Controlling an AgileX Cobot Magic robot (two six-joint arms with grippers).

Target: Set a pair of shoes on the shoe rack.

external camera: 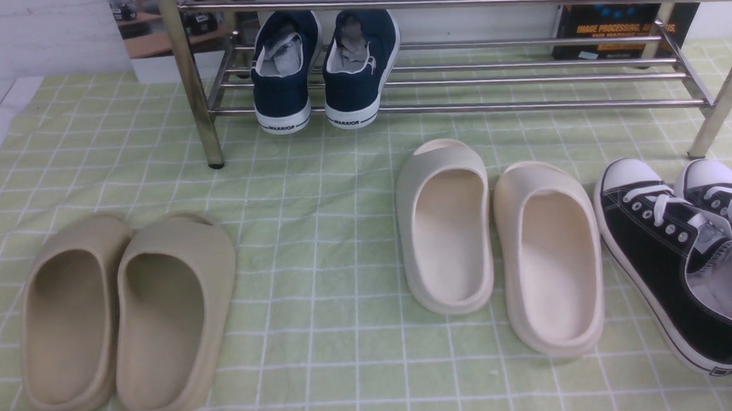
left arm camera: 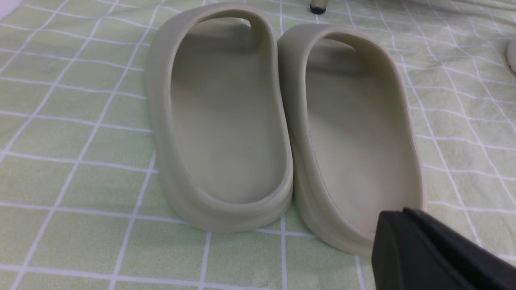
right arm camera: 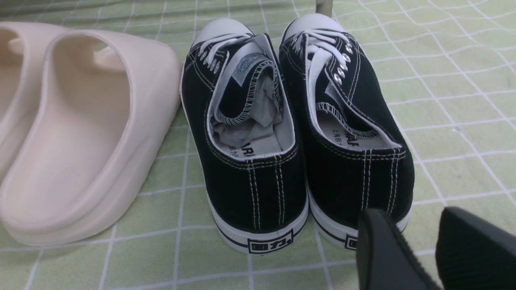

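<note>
The left gripper (left arm camera: 407, 241) is clenched and empty, near the beige slides (external camera: 127, 315). The pair of shoes (external camera: 325, 68) sits on the left part of the shoe rack (external camera: 459, 84), heels overhanging the front bar; a nudge could tip them off. Their heels read "WARRIOR". In front of the rack, the right gripper (right arm camera: 419, 245) stands released behind the black sneakers (right arm camera: 298, 133).

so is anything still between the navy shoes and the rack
Nothing visible. The navy shoes already sit side by side on the shoe rack, at the left end of its lower bars, heels facing the camera.
</note>
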